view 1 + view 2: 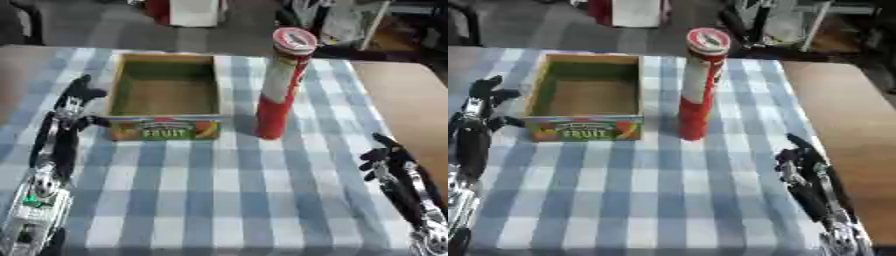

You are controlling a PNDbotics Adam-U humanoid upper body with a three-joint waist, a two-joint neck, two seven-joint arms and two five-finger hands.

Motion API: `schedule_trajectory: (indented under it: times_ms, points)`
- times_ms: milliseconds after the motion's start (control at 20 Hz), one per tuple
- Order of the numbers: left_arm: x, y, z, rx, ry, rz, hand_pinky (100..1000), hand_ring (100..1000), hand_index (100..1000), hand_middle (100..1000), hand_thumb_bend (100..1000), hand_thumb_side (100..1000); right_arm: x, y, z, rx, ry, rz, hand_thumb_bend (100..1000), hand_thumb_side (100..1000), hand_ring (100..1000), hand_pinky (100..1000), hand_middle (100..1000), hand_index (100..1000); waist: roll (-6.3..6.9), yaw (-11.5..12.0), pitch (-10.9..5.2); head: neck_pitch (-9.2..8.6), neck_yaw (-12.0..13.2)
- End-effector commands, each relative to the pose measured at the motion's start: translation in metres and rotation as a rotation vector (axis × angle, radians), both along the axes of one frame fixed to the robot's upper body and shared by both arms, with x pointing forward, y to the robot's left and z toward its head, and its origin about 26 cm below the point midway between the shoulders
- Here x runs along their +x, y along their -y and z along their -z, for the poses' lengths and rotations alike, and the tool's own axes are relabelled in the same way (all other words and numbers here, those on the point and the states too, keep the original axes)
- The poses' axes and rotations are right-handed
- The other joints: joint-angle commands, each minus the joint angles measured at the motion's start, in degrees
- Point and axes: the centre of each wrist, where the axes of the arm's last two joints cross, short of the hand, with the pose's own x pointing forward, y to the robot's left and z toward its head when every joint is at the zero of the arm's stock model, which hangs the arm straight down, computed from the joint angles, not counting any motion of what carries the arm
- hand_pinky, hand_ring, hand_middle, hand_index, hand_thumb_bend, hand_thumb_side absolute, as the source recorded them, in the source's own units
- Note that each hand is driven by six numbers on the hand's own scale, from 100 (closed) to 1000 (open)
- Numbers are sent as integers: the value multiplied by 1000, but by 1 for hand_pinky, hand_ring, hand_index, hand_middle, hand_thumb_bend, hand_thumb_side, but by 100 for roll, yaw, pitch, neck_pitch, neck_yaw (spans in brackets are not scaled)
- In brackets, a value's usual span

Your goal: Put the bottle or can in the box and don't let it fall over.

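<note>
While the tall red can (282, 85) is standing upright on the blue-and-white checked cloth (201, 190), nothing is being held by either hand. The can is seen just beside the right wall of the box (164, 95), near the box's front right corner, apart from it by a narrow strip of cloth, and outside it. Its lid, red and white on top, is being shown toward the camera, and a pale panel is running down its side.

The box is an open shallow tray with a brown floor and green inner walls; the word FRUIT and pictures of fruit are being displayed on its front wall. Nothing is lying inside it.

The left hand (77, 102) is being held at the left side of the box, fingers straight and pointing away from the robot, with the thumb reaching toward the box's front left corner; whether it is touching the box cannot be told. Nothing is being gripped by it.

The right hand (802, 162) is being kept low near the right edge of the cloth, well apart from the can, with its fingers relaxed and slightly bent, closed on nothing. Bare brown table (407, 105) is being left uncovered at the right of the cloth.
</note>
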Motion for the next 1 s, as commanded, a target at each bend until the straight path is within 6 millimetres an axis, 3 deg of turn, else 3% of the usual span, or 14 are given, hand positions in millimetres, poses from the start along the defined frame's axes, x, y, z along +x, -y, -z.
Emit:
schedule_trajectory:
  times_ms: [50, 400, 550, 700, 1000]
  points:
    - [0, 0, -10, 10, 35, 12, 546, 929, 952, 706, 355, 979, 2, 1, -9, -10, 33, 0, 100, 807, 568, 469, 585, 916, 14, 8, -42, 5, 18]
    - [0, 0, -10, 11, 35, 14, 545, 929, 952, 706, 356, 979, 3, 1, -10, -12, 34, -2, 100, 799, 569, 469, 586, 917, 13, 14, -41, 2, 18]
    - [0, 0, -10, 13, 33, 16, 545, 930, 952, 706, 356, 980, 8, 6, -20, -42, 64, -5, 100, 723, 575, 476, 593, 923, 4, 28, -49, 17, 18]
    - [0, 0, -9, 16, 28, 19, 545, 930, 952, 706, 355, 980, 19, 19, -49, -119, 143, -21, 100, 630, 587, 488, 605, 924, -13, 53, -61, 33, -1]
    - [0, 1, -9, 22, 23, 29, 544, 930, 952, 706, 356, 980, 43, 37, -137, -345, 339, -90, 100, 423, 621, 536, 646, 930, -50, 133, -64, 35, -89]
